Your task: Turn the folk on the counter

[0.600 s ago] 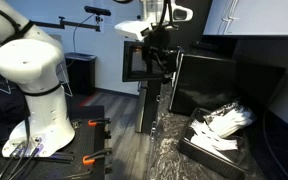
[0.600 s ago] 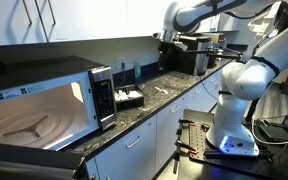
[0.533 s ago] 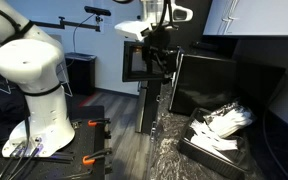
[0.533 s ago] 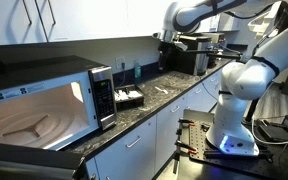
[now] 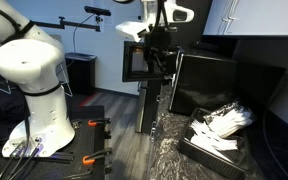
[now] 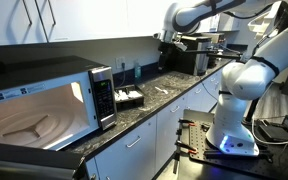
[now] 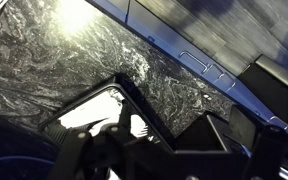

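Kitchenette, light walls, long glossy black stone-speckled table (image 6: pixel 166 106) over white cabinet fronts (image 6: pixel 149 140). Microwave (image 6: pixel 44 105) sits at one end and black appliances (image 6: pixel 189 58) at the other. The black tray (image 6: pixel 131 101) of pale items sits on the table just past the microwave. A thin pale sliver (image 6: pixel 158 90) lies flat on the table between tray and appliances, apart from both. It may be the fork, too small to confirm. The arm's white base (image 6: pixel 239 100) stands on a black stand beside the table, and the arm arcs up and over. The claw (image 6: pixel 167 43) hangs high above the table near the appliances, touching nothing. In an exterior view the claw (image 5: pixel 162 64) is up in front of a black box (image 5: pixel 219 85), with the tray (image 5: pixel 206 150) well below on the speckled top (image 5: pixel 169 155). The wrist view looks down at the table (image 7: pixel 44 60). The claw (image 7: pixel 149 138) is spread there, dark fingers (image 7: pixel 84 150) wide apart and empty, tray rim (image 7: pixel 149 110) showing between them. A pale tined end, maybe the fork's, shows at the top left corner of that view.
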You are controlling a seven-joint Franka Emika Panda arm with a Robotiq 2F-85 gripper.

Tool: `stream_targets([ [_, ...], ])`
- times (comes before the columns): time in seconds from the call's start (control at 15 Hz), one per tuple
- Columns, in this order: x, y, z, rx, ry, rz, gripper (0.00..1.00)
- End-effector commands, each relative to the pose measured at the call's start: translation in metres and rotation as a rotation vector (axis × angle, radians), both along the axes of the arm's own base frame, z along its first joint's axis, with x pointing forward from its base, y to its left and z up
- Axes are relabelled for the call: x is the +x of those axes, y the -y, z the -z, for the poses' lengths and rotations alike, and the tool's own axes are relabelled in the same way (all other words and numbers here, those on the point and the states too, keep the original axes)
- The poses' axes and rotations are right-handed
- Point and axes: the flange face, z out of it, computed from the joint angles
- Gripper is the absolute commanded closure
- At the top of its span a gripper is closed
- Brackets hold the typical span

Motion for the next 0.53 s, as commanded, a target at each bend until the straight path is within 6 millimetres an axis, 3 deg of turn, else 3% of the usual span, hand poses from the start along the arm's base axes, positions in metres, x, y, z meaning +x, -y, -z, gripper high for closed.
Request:
stream_targets([
  [0.0,0.008,0.017,0.001,0.037,0.021,0.144,0.00],
  [0.47,0.009,0.071,0.014,0.008,0.043,0.385,0.00],
])
